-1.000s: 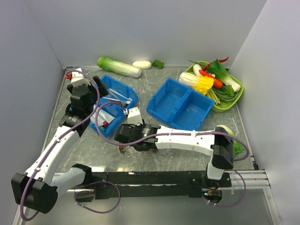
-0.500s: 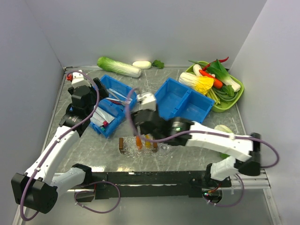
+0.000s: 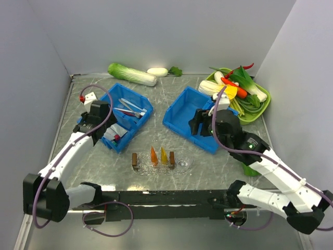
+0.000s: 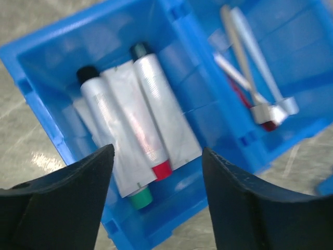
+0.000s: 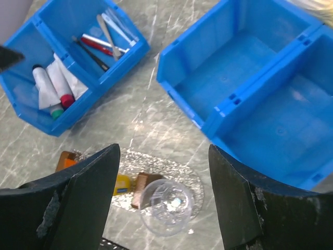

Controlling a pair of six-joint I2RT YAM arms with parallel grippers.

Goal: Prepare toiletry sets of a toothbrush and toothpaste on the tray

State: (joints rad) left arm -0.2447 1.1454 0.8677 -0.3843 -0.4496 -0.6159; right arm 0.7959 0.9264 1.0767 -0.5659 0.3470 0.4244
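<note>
The clear bumpy tray (image 3: 160,167) lies near the table's front edge; it also shows in the right wrist view (image 5: 161,164). On it lie brown, orange and yellow tubes (image 3: 154,157) and a clear cup (image 3: 183,164). A blue bin (image 3: 136,119) holds pale toothbrushes (image 3: 130,108) in its far half and toothpaste tubes (image 3: 116,132) in its near half. My left gripper (image 3: 101,134) hangs open over the near end of that bin, above the tubes (image 4: 140,125); its jaws are empty (image 4: 156,208). My right gripper (image 3: 197,124) is open and empty, high above the second blue bin.
A second blue bin (image 3: 200,119) with two empty compartments stands right of centre. A green tray of vegetables (image 3: 260,107) is at the back right. A cabbage (image 3: 131,74) and a white vegetable (image 3: 157,72) lie along the back wall.
My right arm has lifted off the tray and swung right, over the second bin. My left gripper has dropped toward the near end of the left bin. The tray's items now show.
</note>
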